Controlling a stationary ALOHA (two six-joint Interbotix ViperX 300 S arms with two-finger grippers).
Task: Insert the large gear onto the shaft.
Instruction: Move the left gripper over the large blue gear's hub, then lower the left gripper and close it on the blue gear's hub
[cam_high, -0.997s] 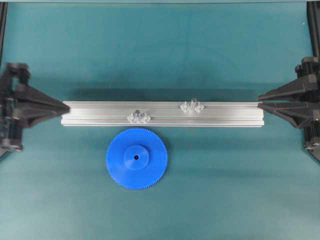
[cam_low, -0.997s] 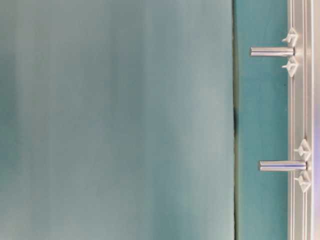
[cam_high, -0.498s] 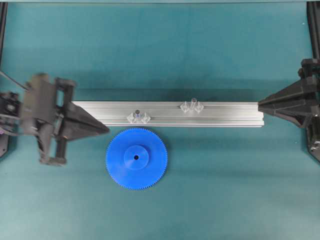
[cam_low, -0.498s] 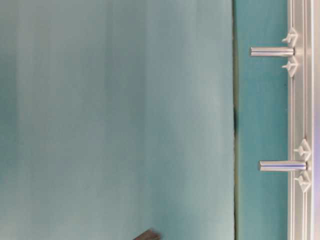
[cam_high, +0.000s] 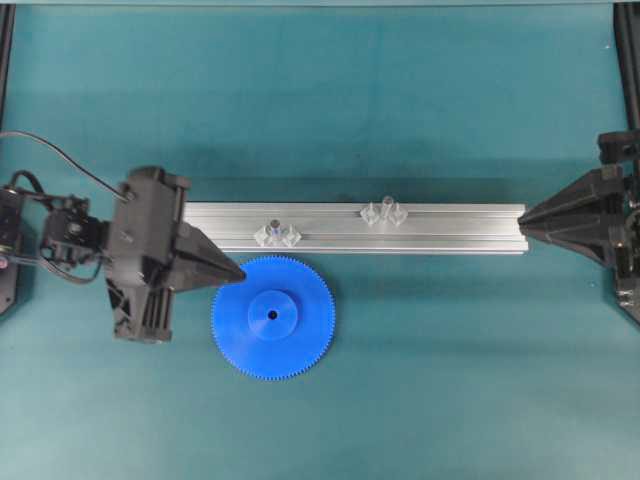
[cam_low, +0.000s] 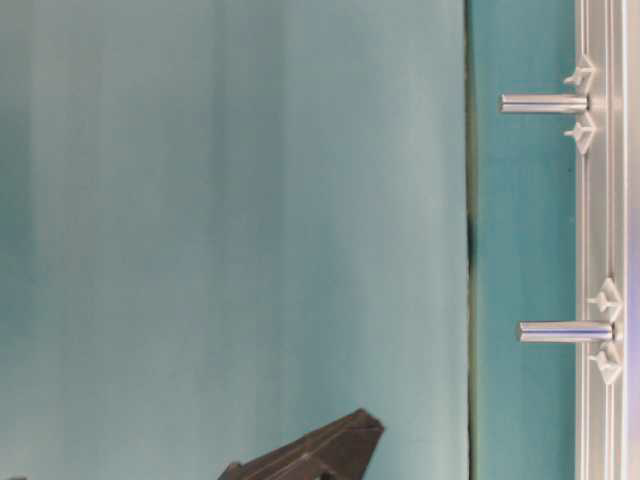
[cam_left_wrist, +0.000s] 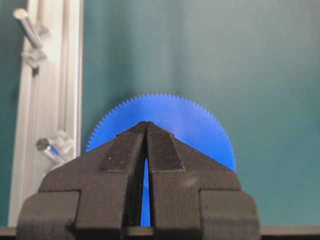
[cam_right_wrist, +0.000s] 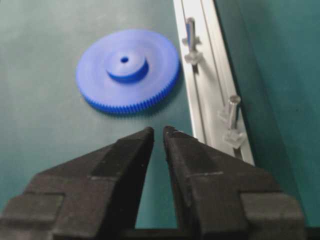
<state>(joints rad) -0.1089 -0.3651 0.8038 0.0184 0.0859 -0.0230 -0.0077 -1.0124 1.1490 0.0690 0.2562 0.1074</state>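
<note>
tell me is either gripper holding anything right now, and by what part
Nothing is held. The left gripper is shut and empty, its tips well above the level of the large gear, which lies flat on the table. The right gripper holds nothing either.

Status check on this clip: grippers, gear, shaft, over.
Left gripper shut well above large gear level, empty. Right gripper slightly parted, empty. Gear flat on table, off shaft. Nothing blocking.

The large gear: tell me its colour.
Bright blue all over, clearest in the overhead view: the large gear.
</note>
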